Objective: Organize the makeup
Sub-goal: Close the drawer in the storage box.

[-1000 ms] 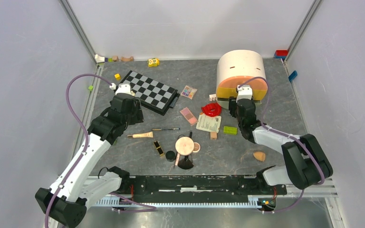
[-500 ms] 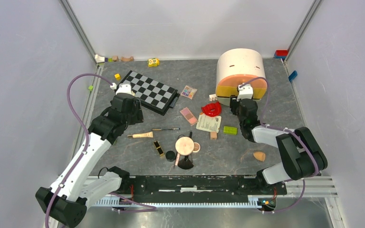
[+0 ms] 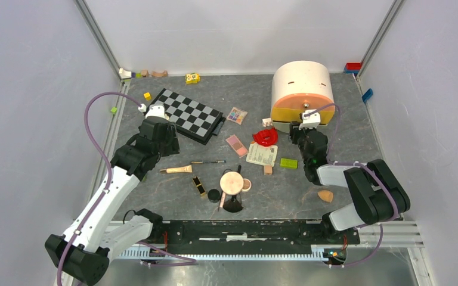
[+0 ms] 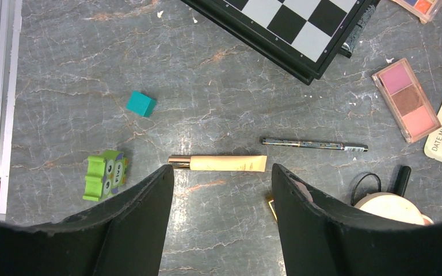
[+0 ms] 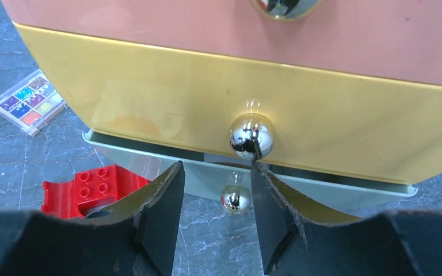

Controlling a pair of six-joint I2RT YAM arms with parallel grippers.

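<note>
Right wrist view: right tool [image 5: 216,172] gapes, empty, at the chrome knob [image 5: 252,136] of the yellow drawer [image 5: 149,103]. Left tool [image 4: 223,172] hangs released above a cream tube [image 4: 227,163].

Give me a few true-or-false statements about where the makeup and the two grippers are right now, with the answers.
1. The left gripper is open above the cream tube. True.
2. The pink palette lies on the chessboard. False: it lies on the table, apart from the board.
3. The bottom drawer sticks out a little past the yellow drawer above it. True.
4. The right gripper holds the orange sponge. False: its jaws stand open in front of the drawers, and the sponge lies on the table near that arm's base.
</note>
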